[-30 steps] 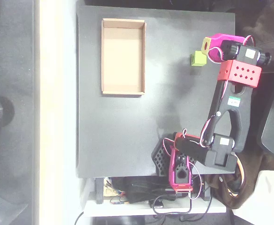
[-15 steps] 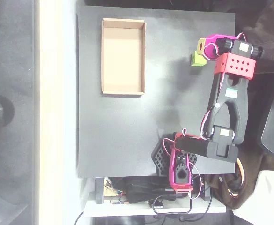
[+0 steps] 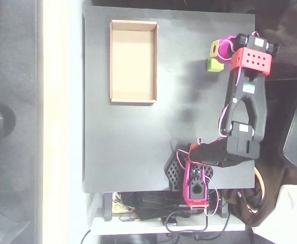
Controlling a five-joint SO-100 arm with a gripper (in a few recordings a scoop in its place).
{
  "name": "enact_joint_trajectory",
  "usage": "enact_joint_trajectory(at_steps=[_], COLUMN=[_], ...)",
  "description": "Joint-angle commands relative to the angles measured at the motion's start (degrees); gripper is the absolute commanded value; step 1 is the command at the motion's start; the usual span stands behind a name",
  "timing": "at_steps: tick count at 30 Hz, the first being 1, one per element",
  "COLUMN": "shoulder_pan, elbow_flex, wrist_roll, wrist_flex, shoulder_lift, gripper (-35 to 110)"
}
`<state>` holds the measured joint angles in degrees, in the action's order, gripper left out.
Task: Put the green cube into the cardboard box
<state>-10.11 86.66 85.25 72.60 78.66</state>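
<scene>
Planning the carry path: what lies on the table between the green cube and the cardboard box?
Nothing. In the overhead view the black table is bare between the green cube and the cardboard box; the gripper sits beside the cube.

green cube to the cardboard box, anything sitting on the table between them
Nothing visible does. In the overhead view the green cube sits right of the cardboard box, with bare black table between them. The gripper is directly beside the cube.

arm (image 3: 245, 109): black links | red perforated bracket | magenta head | red-white cables
</scene>
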Motion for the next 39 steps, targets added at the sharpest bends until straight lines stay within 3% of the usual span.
enact_joint_trajectory(at_steps=[1, 13, 39], shoulder_pan=[-0.3, 4.6, 3.6], elbow_flex=[-2.5, -1.7, -1.7], wrist_roll=[0.3, 0.3, 0.4], wrist_flex=[-0.4, -0.4, -0.4], shoulder_lift=[-0.5, -2.9, -9.1], gripper=[33, 33, 34])
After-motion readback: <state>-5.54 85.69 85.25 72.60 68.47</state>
